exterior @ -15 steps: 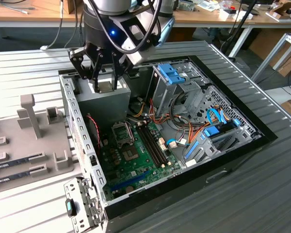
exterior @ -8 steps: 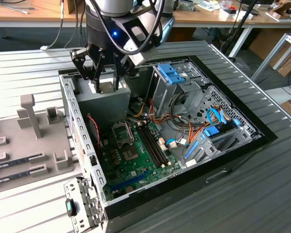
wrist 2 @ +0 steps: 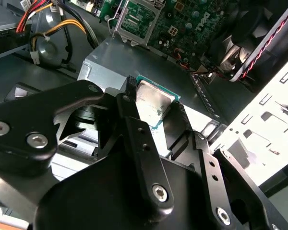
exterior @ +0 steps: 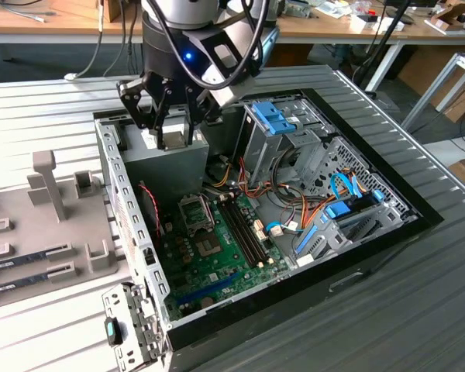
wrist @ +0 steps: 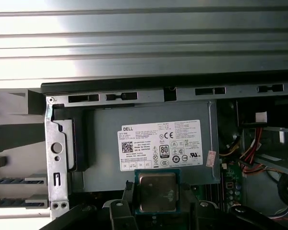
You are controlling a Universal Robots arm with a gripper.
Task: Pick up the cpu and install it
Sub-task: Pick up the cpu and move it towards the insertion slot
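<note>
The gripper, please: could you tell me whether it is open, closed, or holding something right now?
Gripper: closed on the cpu, held over the power supply.

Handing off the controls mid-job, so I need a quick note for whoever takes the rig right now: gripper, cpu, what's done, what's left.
Gripper: shut on the cpu, gripped by its edges, metal top showing in both wrist views.
Position: over the power supply inside the open case, away from the socket on the motherboard.
Done: cpu picked up.
Left: cpu is not yet in the socket, which looks empty.
</note>
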